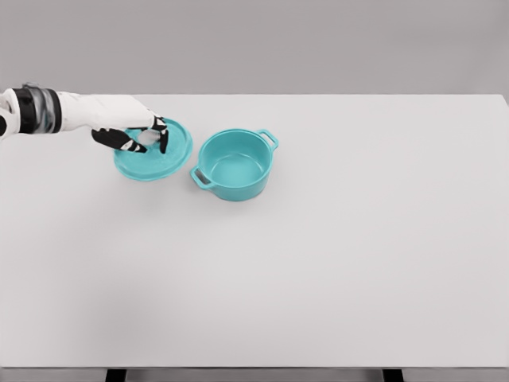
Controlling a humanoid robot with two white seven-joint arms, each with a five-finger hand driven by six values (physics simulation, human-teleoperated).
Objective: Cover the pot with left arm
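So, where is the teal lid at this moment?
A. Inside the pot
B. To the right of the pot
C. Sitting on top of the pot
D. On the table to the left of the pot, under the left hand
D: the lid lies flat on the table just left of the open pot, with the left hand over it and its fingers at the lid's center.

A white desk [334, 270] fills most of the view, its top plain and matte. Behind its far edge stands a grey wall [318, 40]. Two dark legs [116, 375] show beneath the near edge.
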